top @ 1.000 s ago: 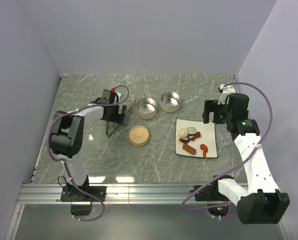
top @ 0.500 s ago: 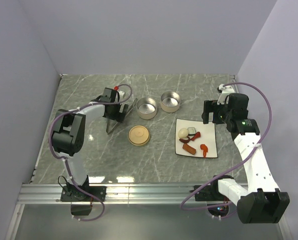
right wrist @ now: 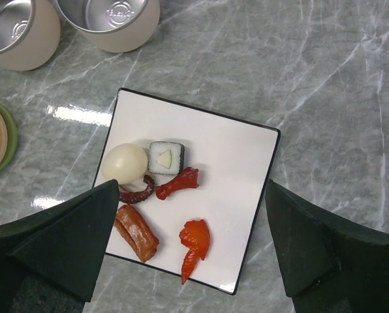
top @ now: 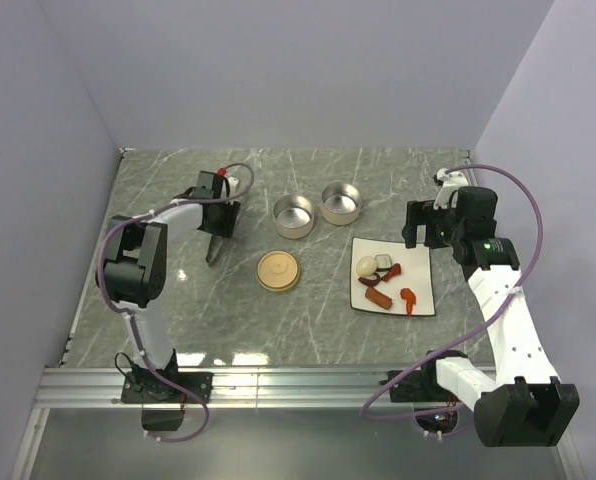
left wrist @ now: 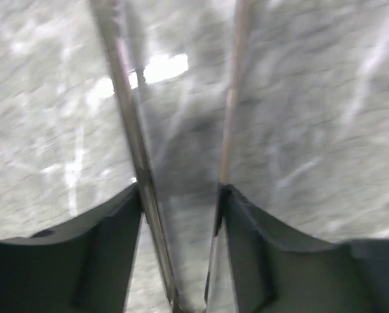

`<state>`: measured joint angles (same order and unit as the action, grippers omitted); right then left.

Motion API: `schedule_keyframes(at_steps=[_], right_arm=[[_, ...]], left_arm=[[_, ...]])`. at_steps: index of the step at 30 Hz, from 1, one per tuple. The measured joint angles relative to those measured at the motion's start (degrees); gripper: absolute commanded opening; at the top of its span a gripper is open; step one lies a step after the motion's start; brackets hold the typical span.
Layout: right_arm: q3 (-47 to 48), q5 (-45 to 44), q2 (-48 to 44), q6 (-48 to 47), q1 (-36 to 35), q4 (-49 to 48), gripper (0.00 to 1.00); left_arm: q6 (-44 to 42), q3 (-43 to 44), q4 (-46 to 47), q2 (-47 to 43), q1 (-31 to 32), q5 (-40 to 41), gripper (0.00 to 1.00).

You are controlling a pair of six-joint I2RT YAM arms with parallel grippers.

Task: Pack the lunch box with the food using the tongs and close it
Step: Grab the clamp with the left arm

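Note:
The silver tongs point(left wrist: 134, 137) run between my left gripper's point(left wrist: 180, 195) fingers, and each dark finger presses on one thin arm. From above, the left gripper point(top: 221, 220) sits at the back left with the tongs point(top: 214, 250) pointing toward me. The food lies on a white square plate point(right wrist: 227, 150): a white egg point(right wrist: 124, 163), a white-and-dark piece point(right wrist: 166, 158), a brown sausage point(right wrist: 136, 233) and red curved bits point(right wrist: 194, 241). My right gripper point(right wrist: 193, 189) hovers open above the plate point(top: 420, 292) with nothing in it. The lunch box is two open round tins point(top: 293, 215) point(top: 341, 203).
A round tan lid point(top: 278, 270) lies flat between the tongs and the plate. Both tins point(right wrist: 109, 23) stand behind and to the left of the plate. Grey walls close in the marble table point(top: 308, 320) on the left, back and right.
The left gripper has closed onto the tongs and swung them. They lay slanted toward the left tin and now point toward the near edge. The right arm has not moved.

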<state>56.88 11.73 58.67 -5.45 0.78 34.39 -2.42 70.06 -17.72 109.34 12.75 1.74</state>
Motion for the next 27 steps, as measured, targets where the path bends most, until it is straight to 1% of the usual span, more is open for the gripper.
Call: schedule_keyframes(at_steps=[1,2,4,10,14,20,24,27], right_arm=[[0.0,0.2,-0.1,0.0,0.0,0.0,1.0],[0.0,0.3,-0.2,0.0,0.0,0.0,1.0],[0.0,0.6,-0.7,0.1,0.0,-0.1,1.0],[0.2,3.3,-2.3,0.3,0.0,-0.2,1.0],[1.9,6.0,-0.4,0.5,0.0,0.6,1.0],[4.9,11.9,2.4,4.1,-0.1,-0.6,1.0],[5.1,15.9,2.5,6.9,-1.1,-5.1,1.0],[5.1,16.5,2.3,4.4,-4.1,-8.8,1.0]], left_arm=[[0.0,0.1,-0.5,0.0,-0.5,0.0,0.51],[0.0,0.3,-1.0,-0.1,-1.1,0.0,0.45],[-0.5,0.4,-2.6,-0.4,-2.3,-0.1,0.41],[-1.7,0.5,-9.3,-2.5,-3.8,-0.7,0.36],[-2.8,2.8,-14.0,-4.3,-3.7,-2.0,0.32],[-3.4,9.0,-19.5,-9.5,-3.7,-6.7,0.32],[-3.9,12.7,-22.9,-14.3,-3.7,-12.6,0.32],[-3.7,16.0,-26.2,-17.2,-3.7,-17.6,0.32]])
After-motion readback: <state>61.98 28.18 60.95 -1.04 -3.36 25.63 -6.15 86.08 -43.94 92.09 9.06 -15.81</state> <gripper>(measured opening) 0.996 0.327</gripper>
